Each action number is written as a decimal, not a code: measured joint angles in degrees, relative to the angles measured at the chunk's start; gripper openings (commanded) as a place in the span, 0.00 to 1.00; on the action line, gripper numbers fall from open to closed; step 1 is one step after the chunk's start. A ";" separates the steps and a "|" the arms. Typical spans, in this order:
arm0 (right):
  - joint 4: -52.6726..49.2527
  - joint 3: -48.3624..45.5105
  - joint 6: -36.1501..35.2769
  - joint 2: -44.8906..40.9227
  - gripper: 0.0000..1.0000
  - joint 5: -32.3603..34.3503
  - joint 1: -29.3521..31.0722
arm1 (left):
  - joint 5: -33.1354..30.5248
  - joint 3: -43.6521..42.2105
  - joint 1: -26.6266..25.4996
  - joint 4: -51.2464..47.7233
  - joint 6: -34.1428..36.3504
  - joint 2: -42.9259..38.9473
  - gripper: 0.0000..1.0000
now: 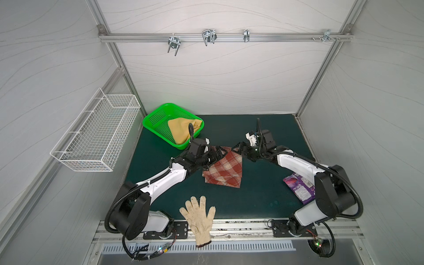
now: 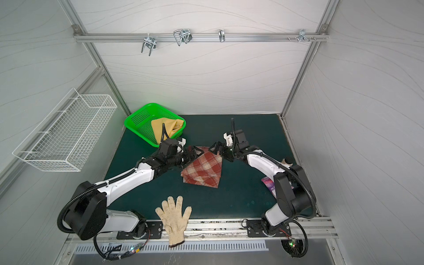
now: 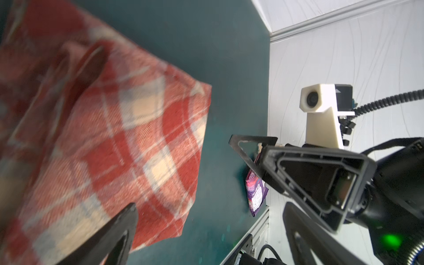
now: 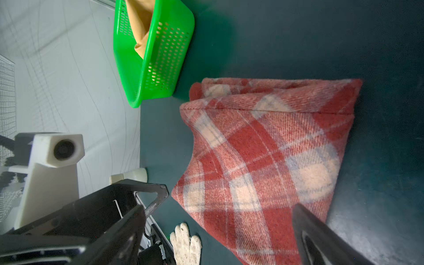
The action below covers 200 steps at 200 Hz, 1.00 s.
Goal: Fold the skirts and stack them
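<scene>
Left gripper (image 1: 219, 152) and right gripper (image 1: 237, 148) both gape at the folded plaid skirt (image 1: 223, 171); print on the purple packet (image 1: 298, 186) — unreadable

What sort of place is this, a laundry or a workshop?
Likely a lab robot test booth: left arm and right arm bolted to the front rail, white walls on aluminium framing, a plaid skirt on the mat.

No lettering can be read anywhere. The purple packet (image 1: 298, 187) carries small print, but it is too blurred to make out.
</scene>
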 measured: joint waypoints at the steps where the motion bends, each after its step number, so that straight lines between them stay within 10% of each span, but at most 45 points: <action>1: 0.02 0.02 0.02 0.13 0.99 -0.09 -0.02 | 0.00 -0.15 0.00 0.07 -0.04 -0.04 0.99; 118: 3.67 6.69 0.04 14.91 0.99 -4.81 -0.20 | 0.02 -13.44 -1.57 5.95 -7.30 -14.25 0.99; 200: 4.68 9.33 0.00 20.50 0.99 -5.09 -0.74 | 0.76 -13.44 -8.26 11.19 -8.13 -10.03 0.99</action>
